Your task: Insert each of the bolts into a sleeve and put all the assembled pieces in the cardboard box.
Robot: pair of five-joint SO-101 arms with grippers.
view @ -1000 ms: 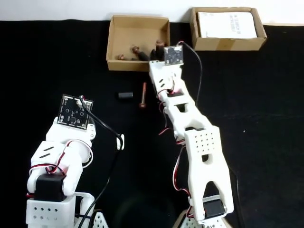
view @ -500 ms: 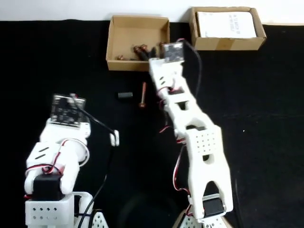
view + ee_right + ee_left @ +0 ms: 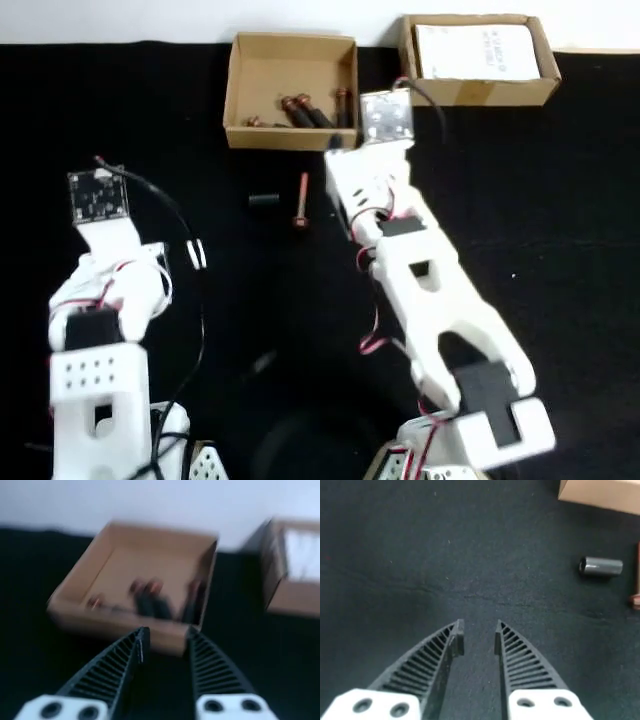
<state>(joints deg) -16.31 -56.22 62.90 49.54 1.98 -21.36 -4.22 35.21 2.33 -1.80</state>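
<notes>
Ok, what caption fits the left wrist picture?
Left jaws open over the black table, a loose sleeve and bolt nearby.

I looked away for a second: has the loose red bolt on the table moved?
No. The bolt lies where it was, beside the sleeve, same gap from the cardboard box.

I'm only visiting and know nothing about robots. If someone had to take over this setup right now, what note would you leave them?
Left gripper: open and empty, above the bare black table, to one side of the loose parts.
Right gripper: open and empty, just in front of the cardboard box.
Done: several assembled pieces lie in the cardboard box.
Left to do: one sleeve and one bolt lie side by side, not touching, on the table in front of the box. Put the bolt into the sleeve, then drop the pair in the box.
</notes>
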